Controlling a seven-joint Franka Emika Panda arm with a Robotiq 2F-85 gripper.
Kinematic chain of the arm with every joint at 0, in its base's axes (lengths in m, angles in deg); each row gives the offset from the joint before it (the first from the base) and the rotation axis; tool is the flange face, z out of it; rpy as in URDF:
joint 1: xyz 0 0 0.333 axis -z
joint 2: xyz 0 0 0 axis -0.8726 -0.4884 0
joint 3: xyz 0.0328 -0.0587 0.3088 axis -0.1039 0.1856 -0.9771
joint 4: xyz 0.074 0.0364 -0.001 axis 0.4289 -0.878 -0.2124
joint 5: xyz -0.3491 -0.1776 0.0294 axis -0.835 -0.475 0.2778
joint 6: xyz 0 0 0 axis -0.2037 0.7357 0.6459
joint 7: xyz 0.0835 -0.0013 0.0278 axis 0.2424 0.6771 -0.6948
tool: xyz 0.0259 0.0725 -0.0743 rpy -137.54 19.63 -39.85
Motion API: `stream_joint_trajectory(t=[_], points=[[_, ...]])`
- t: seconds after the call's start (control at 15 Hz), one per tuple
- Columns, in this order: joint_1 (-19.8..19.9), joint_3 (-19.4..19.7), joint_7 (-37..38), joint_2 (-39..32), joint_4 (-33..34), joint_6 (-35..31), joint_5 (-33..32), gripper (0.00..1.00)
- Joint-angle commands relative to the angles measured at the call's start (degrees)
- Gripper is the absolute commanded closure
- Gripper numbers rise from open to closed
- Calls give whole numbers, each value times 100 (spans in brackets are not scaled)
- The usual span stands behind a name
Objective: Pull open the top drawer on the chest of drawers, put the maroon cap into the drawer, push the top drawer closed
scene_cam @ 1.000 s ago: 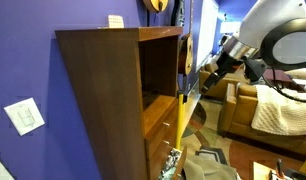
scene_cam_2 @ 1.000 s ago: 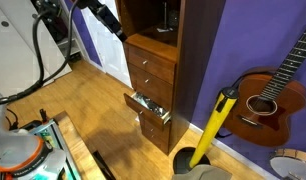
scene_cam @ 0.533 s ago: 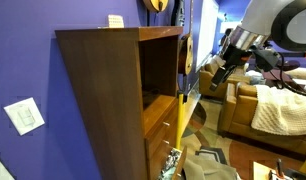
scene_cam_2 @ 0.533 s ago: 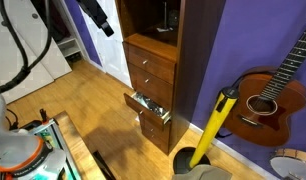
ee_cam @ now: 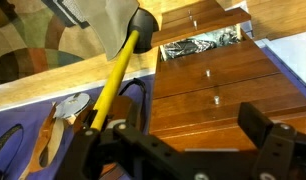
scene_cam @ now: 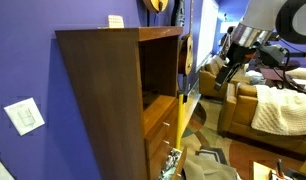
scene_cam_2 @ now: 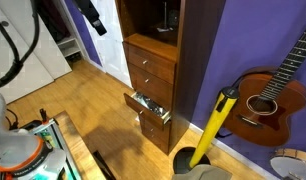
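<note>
The chest of drawers [scene_cam: 108,95] is tall and dark brown; it also shows in an exterior view [scene_cam_2: 188,70]. Its top drawer [scene_cam_2: 153,48] is closed, with a small knob on its tan front. In the wrist view the top drawer [ee_cam: 208,130] lies just beyond my fingers. A lower drawer [scene_cam_2: 148,105] with silvery clutter stands pulled out, which the wrist view [ee_cam: 203,45] shows too. My gripper [scene_cam_2: 91,15] is open and empty, held in the air well away from the chest front in both exterior views [scene_cam: 225,68] and in the wrist view [ee_cam: 178,138]. The maroon cap is out of view.
A yellow-handled tool [scene_cam_2: 215,125] leans beside the chest and also shows in the wrist view [ee_cam: 118,70]. A guitar [scene_cam_2: 263,95] stands against the purple wall. A brown sofa [scene_cam: 258,110] stands behind the arm. A glass item sits in the cubby [scene_cam_2: 168,15].
My gripper has drawn back from the chest front, up and away from the top drawer. The drawers have not moved.
</note>
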Motion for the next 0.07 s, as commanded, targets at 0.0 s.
stream_joint_trajectory(t=[0.0], points=[[-93,59,48,-9,20,21,-54,0]])
